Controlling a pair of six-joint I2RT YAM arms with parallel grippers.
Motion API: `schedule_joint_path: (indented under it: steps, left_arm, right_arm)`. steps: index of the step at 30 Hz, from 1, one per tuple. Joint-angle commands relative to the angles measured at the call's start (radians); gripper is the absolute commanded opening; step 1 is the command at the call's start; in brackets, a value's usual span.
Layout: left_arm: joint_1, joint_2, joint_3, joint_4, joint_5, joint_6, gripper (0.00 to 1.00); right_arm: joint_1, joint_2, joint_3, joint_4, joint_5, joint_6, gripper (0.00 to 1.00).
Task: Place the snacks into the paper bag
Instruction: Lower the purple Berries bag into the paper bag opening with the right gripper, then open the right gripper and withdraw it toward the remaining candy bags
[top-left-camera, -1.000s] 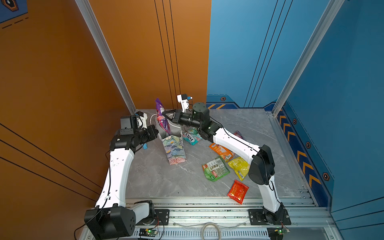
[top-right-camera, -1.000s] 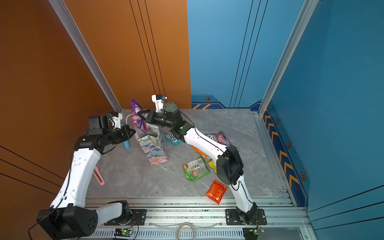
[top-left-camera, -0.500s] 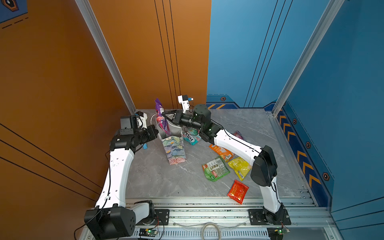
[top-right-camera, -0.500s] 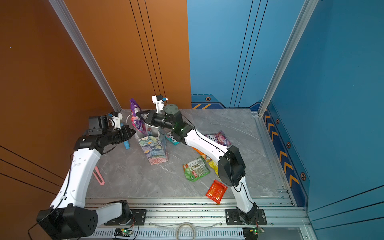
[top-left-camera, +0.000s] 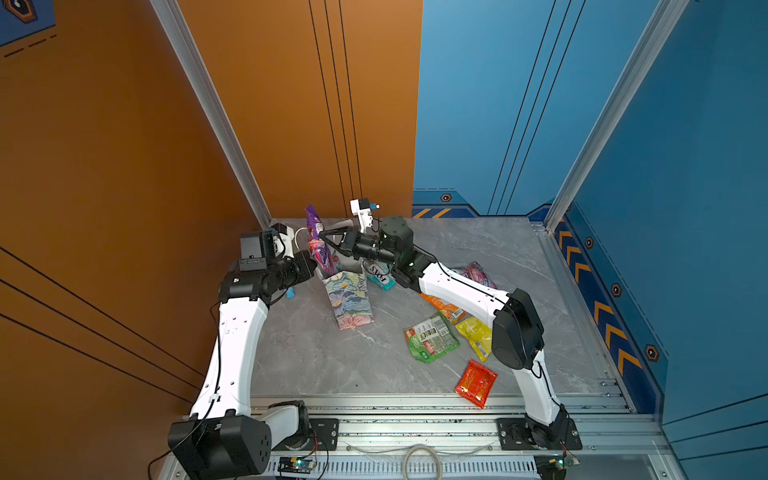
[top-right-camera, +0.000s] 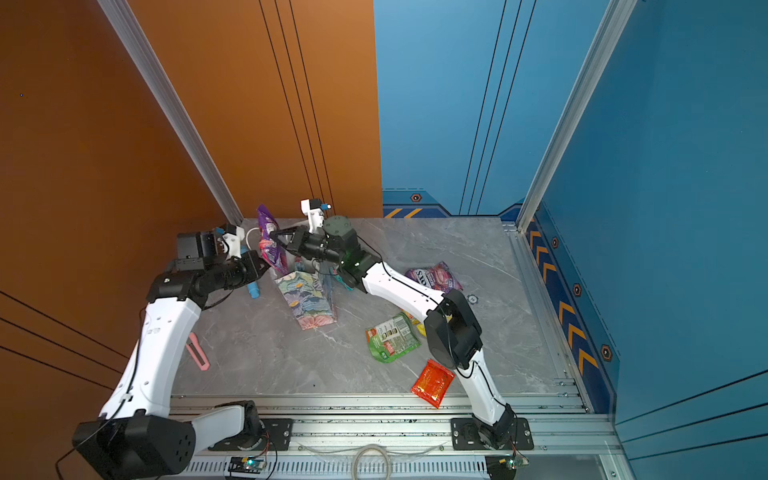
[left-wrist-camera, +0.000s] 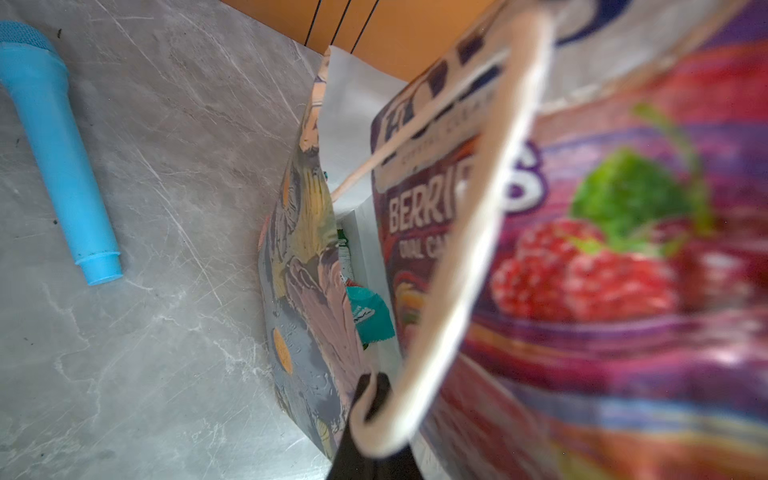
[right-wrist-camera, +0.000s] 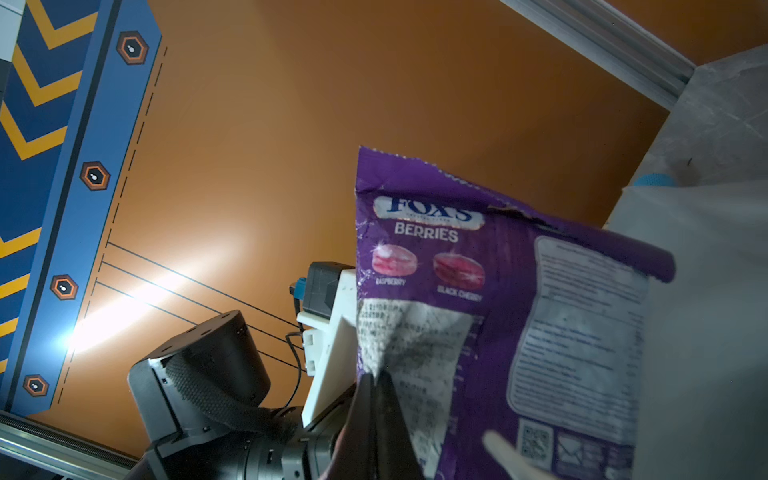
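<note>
The paper bag (top-left-camera: 351, 301) (top-right-camera: 307, 301), floral-printed, stands upright at the back left of the table. My left gripper (top-left-camera: 309, 266) (left-wrist-camera: 370, 386) is shut on its white cord handle (left-wrist-camera: 457, 270). My right gripper (top-left-camera: 323, 237) (right-wrist-camera: 376, 378) is shut on a purple FOX'S berries packet (top-left-camera: 318, 245) (right-wrist-camera: 478, 270), held upright with its lower end at the bag's open mouth. A teal packet (left-wrist-camera: 368, 316) lies inside the bag. Loose snacks on the table: teal (top-left-camera: 380, 272), purple-pink (top-right-camera: 434, 276), orange (top-left-camera: 442, 305), green (top-left-camera: 430, 336), yellow (top-left-camera: 478, 336) and red (top-left-camera: 476, 382).
A light-blue stick (left-wrist-camera: 62, 153) (top-right-camera: 252, 289) lies on the table left of the bag, under my left arm. A pink object (top-right-camera: 197, 351) lies near the table's left edge. The orange wall stands close behind the bag.
Almost nothing: the right arm has shifted slightly, and both grippers keep their holds.
</note>
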Motion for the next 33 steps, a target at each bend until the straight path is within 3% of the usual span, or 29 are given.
schedule_joint_path:
  steps: [1, 8, 9, 12, 16, 25, 33]
  left_arm:
    - [-0.001, -0.029, 0.019, 0.002, 0.015, 0.006, 0.0]
    - [0.001, -0.027, 0.021, 0.003, 0.017, 0.008, 0.0]
    - [0.001, -0.026, 0.022, 0.002, 0.016, 0.008, 0.0]
    - [0.002, -0.025, 0.02, 0.001, 0.017, 0.008, 0.0]
    - [0.003, -0.025, 0.021, 0.001, 0.021, 0.008, 0.0]
    - [0.006, -0.023, 0.023, 0.001, 0.026, 0.005, 0.0]
    - [0.008, -0.029, 0.021, 0.0, 0.034, 0.005, 0.0]
  right_arm:
    - [0.003, 0.001, 0.033, 0.063, -0.017, 0.015, 0.0]
    - [-0.006, -0.008, 0.014, 0.061, -0.013, 0.011, 0.0]
    - [-0.008, -0.011, 0.009, 0.063, -0.013, 0.011, 0.04]
    - [-0.019, -0.027, -0.012, 0.088, -0.019, 0.018, 0.31]
    - [-0.045, -0.081, -0.058, 0.097, -0.006, -0.004, 0.45]
    - [-0.113, -0.258, -0.225, 0.038, 0.042, -0.118, 0.47]
    - [-0.178, -0.456, -0.391, -0.298, 0.172, -0.387, 0.51]
